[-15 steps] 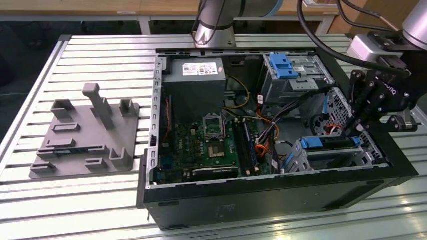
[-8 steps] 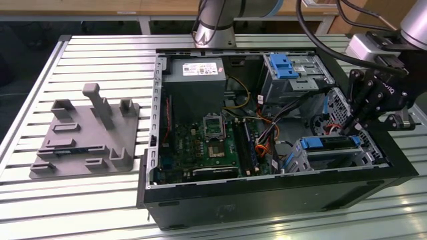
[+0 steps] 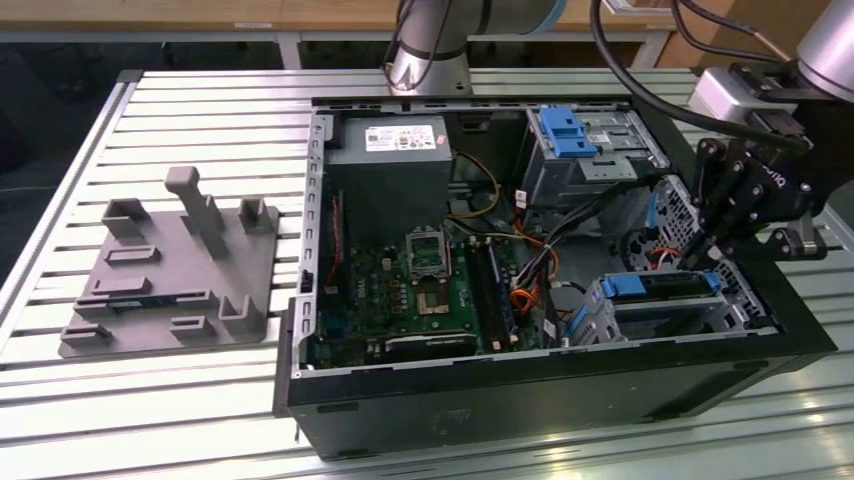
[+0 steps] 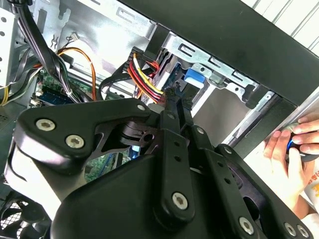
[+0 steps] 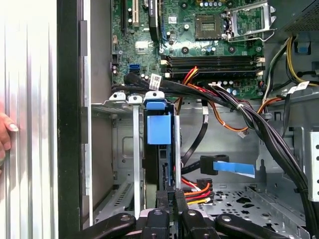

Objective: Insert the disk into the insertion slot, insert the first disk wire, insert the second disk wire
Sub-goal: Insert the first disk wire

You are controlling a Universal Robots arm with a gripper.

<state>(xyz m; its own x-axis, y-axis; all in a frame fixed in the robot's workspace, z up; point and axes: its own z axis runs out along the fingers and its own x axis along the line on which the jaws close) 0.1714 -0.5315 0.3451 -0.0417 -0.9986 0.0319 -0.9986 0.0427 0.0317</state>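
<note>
The disk (image 3: 654, 287) in its blue carrier sits inside the insertion slot (image 3: 731, 305), a silver perforated cage at the case's corner near the exterior view's right. Both wrist views show the carrier's blue end (image 5: 158, 128) (image 4: 192, 79) between the cage rails (image 5: 135, 149). My gripper (image 3: 694, 262) reaches down into the case just behind the cage. Its fingers (image 5: 171, 195) (image 4: 173, 92) are shut on the end of a red, yellow and black disk wire (image 5: 195, 191) (image 4: 142, 74), close to the disk's rear edge.
A blue flat cable (image 5: 234, 168) with a black plug lies loose beside the held wire. Thick black cable bundles (image 5: 259, 124) cross above. The taller grey bay (image 3: 574, 135), power supply (image 3: 387, 140) and motherboard (image 3: 427, 290) fill the case. A hand (image 4: 294, 144) rests outside the case wall.
</note>
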